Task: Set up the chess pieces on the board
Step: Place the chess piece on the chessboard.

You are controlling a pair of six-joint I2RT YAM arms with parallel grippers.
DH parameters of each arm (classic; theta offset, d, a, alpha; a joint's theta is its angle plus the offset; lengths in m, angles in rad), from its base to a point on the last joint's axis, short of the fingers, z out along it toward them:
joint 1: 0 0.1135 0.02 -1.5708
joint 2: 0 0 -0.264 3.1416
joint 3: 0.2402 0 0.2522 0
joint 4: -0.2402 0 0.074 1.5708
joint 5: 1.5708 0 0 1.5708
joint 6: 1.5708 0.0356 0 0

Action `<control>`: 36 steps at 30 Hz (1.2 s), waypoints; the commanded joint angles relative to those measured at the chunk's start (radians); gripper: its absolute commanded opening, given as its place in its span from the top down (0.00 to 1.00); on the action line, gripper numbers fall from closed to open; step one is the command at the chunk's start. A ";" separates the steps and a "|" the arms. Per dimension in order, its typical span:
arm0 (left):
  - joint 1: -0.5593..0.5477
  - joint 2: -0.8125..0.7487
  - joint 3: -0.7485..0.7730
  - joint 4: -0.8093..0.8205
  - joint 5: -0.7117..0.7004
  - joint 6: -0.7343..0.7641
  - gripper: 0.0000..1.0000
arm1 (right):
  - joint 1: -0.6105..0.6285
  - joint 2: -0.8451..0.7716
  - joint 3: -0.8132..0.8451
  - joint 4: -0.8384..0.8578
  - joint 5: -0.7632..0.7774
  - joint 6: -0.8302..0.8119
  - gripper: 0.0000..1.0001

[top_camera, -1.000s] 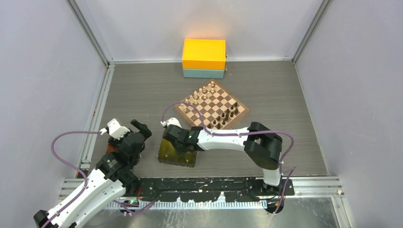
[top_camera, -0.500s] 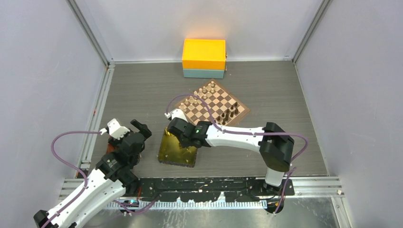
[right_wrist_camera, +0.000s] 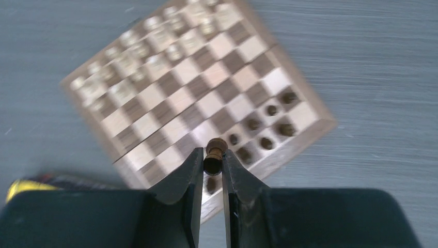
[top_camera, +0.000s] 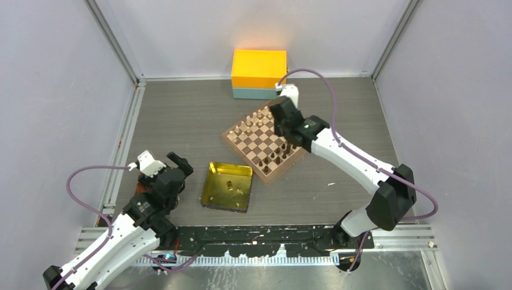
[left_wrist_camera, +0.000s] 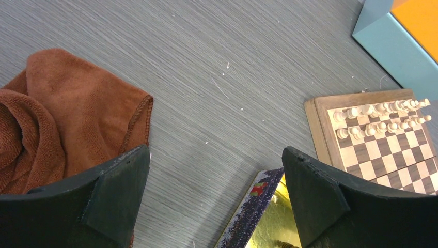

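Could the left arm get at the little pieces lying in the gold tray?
Probably yes. Its tool is open close beside the tray, the pieces lie uncovered, and the right arm is away over the board, so nothing blocks the way.

**Tally around the board [top_camera: 256, 144]**

On the board stand sixteen pale chessmen [left_wrist_camera: 356, 112] and, through the blur, about ten dark chessmen [right_wrist_camera: 267, 143]. One more dark piece [right_wrist_camera: 214, 154] is pinched in the right gripper [right_wrist_camera: 210, 157] above it. Off the board: one gold tray [top_camera: 217, 187], one orange box [top_camera: 259, 69], one brown cloth [left_wrist_camera: 62, 119].
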 commanded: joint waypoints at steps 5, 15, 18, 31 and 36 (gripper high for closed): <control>-0.003 0.004 0.005 0.044 -0.024 -0.001 0.00 | -0.259 0.009 0.033 -0.044 0.022 0.028 0.99; -0.003 0.006 0.019 0.045 -0.022 0.010 0.00 | -0.435 0.148 0.060 -0.063 -0.089 0.060 0.99; -0.003 0.008 0.021 0.046 -0.024 0.011 0.00 | -0.457 0.194 0.061 -0.055 -0.129 0.062 0.99; -0.003 0.025 0.020 0.059 -0.030 0.019 0.00 | -0.475 0.308 0.041 0.002 -0.194 0.067 0.98; -0.003 0.025 0.015 0.066 -0.033 0.019 0.00 | -0.479 0.330 0.038 0.011 -0.203 0.065 0.98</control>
